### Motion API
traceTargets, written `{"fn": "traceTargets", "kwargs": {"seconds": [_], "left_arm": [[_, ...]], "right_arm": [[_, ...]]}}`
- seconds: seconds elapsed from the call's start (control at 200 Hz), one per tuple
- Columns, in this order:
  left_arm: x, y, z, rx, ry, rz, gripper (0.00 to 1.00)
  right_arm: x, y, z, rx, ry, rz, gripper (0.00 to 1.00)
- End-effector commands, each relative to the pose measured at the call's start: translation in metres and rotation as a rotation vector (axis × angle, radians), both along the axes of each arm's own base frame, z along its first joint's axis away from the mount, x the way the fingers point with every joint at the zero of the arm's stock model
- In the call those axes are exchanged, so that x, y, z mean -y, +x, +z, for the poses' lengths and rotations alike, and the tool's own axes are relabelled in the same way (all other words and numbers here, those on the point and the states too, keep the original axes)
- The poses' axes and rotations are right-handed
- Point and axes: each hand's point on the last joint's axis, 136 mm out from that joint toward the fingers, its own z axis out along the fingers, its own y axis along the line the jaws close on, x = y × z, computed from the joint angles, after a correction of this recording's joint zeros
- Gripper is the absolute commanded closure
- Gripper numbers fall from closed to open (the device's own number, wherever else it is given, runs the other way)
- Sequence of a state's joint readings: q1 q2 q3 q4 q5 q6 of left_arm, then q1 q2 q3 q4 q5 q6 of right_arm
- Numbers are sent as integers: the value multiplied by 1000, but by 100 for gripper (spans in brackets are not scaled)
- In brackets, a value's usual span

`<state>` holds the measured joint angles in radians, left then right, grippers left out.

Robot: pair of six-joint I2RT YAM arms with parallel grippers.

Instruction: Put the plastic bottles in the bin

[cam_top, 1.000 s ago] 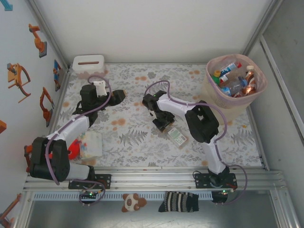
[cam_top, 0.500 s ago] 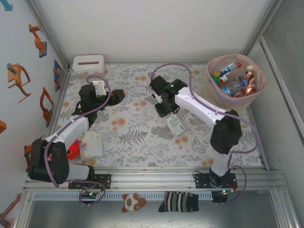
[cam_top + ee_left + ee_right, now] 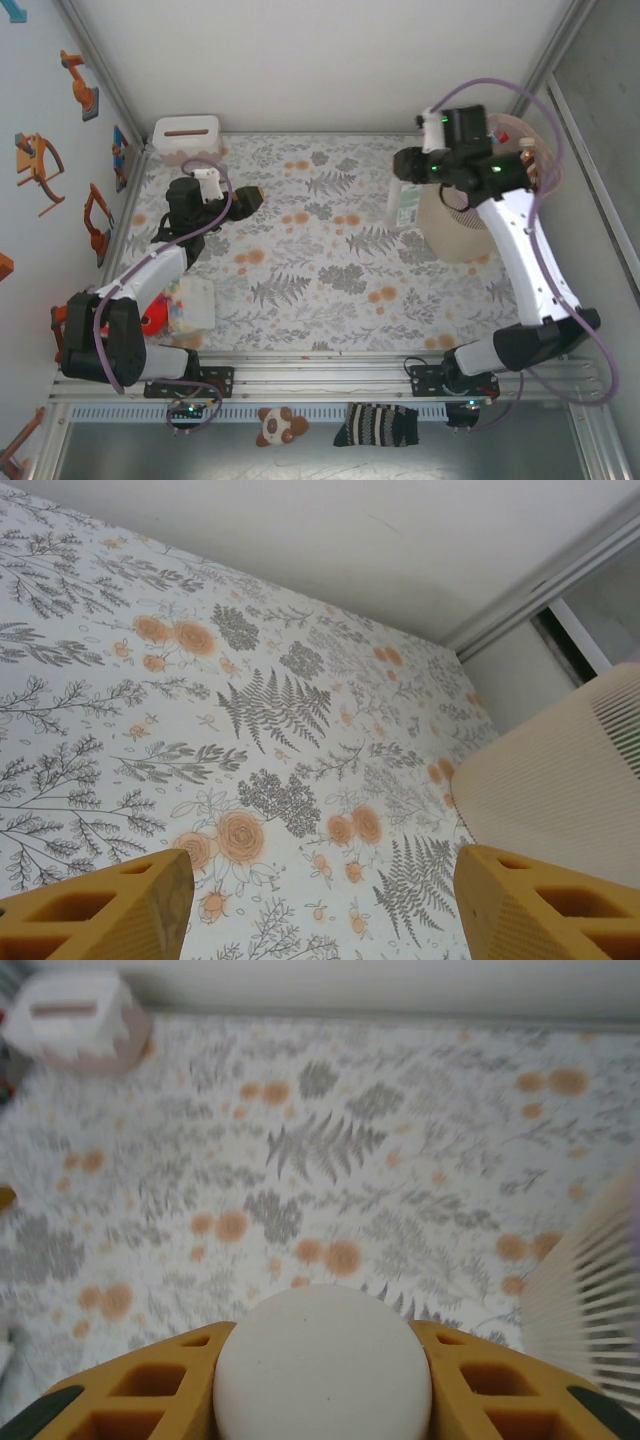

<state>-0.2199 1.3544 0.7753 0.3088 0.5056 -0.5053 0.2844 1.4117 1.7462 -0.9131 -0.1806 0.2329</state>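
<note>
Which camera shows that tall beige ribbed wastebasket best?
The top external view: the tall beige ribbed wastebasket shows its wall and some rim, though the right arm crosses it. Each wrist view catches a slice of ribbed wall at its right edge.

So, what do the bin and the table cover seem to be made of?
The bin: probably matte beige plastic, judging by its fine moulded ribs. The table cover: printed cloth or vinyl, hard to tell; flat floral pattern, little shine.
</note>
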Motion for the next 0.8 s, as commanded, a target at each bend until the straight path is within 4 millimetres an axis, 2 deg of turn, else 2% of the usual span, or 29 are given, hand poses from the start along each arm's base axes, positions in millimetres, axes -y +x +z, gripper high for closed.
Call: {"fn": "traceTargets", "kwargs": {"seconds": [0.0, 0.22, 0.381, 0.531, 0.671, 0.796], "left_arm": [[3, 6, 8, 16, -30, -10, 31], [5, 10, 12, 18, -34, -20, 31], [7, 14, 12, 17, -42, -25, 31], [9, 14, 15, 22, -52, -33, 32], [9, 14, 16, 21, -55, -30, 31], [8, 15, 15, 16, -58, -26, 32]], "right_arm": [[15, -3, 58, 144, 152, 2, 62], [82, 6, 117, 311, 339, -125, 62], [133, 24, 131, 381, 460, -233, 62], [177, 45, 127, 424, 559, -275, 62], [219, 65, 106, 414, 585, -324, 62], [234, 84, 86, 381, 644, -286, 62]]}}
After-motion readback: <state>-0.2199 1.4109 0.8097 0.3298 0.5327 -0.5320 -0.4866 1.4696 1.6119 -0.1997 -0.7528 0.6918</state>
